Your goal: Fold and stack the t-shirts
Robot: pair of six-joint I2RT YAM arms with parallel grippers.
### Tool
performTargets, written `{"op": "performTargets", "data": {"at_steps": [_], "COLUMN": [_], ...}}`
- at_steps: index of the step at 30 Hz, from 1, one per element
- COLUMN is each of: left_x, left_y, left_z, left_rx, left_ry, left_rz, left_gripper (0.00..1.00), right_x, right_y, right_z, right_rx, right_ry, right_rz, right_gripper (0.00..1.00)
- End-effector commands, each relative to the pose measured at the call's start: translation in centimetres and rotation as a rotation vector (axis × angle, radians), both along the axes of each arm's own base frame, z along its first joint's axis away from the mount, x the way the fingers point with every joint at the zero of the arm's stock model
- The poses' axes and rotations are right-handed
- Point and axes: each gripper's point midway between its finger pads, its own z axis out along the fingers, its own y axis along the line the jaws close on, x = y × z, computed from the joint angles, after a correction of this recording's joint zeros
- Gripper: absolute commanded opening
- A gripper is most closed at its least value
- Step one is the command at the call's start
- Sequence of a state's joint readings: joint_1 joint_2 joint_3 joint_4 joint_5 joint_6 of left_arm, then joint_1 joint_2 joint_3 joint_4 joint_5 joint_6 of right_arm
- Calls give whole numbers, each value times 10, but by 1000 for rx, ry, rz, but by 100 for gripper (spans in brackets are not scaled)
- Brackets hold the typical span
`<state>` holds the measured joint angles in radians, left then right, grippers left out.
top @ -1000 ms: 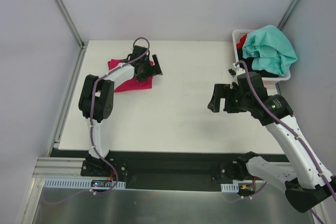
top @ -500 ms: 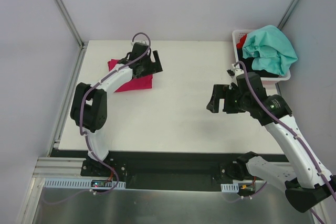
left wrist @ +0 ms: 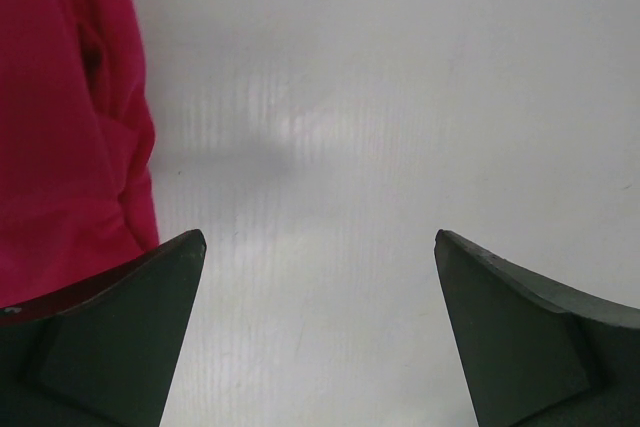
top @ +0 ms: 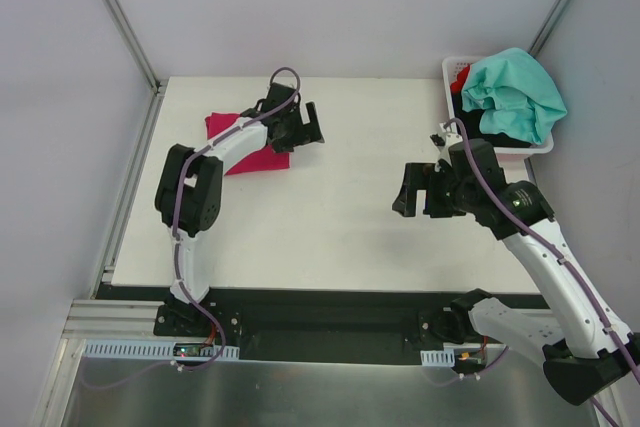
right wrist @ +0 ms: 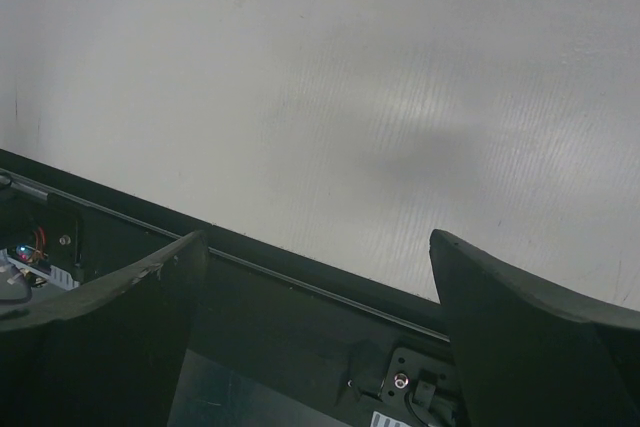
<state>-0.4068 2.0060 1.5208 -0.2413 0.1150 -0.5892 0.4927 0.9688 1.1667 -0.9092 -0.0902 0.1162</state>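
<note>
The folded pink shirt point(top: 265, 160) lies flat at the upper left of the bench point(top: 350, 217), a spot that likely serves as the base of the stack. The left claw point(top: 312, 130) hovers just right of the shirt's edge, wide and empty, clear of the cloth. The right claw point(top: 405, 192), also wide and empty, hangs over bare bench at centre right. The teal shirt point(top: 515, 92) is heaped over black point(top: 500, 127) and red point(top: 460, 77) ones in the basket point(top: 447, 69) at upper right. Being on top, the teal shirt is probably the next pick.
</note>
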Motion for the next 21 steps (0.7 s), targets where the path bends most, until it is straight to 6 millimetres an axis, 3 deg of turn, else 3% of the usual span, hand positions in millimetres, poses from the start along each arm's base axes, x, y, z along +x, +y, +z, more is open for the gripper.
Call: {"op": "performTargets", "data": {"at_steps": [1, 5, 12, 21], "left_x": [28, 45, 64, 81], "left_y": [-29, -37, -29, 15], "left_z": [29, 21, 0, -17], "left_rx": [-104, -120, -83, 25], "left_ry": [-75, -101, -107, -133], "left_rz": [-34, -45, -16, 97], "left_gripper": [99, 99, 99, 99], "right_x": [-1, -2, -1, -2], "right_y": [1, -2, -4, -3], "right_z": [6, 6, 4, 0], "right_rx": [13, -2, -20, -26], "right_ry": [-26, -29, -27, -14], "right_rz": [11, 13, 16, 27], "right_gripper": [96, 96, 96, 96]}}
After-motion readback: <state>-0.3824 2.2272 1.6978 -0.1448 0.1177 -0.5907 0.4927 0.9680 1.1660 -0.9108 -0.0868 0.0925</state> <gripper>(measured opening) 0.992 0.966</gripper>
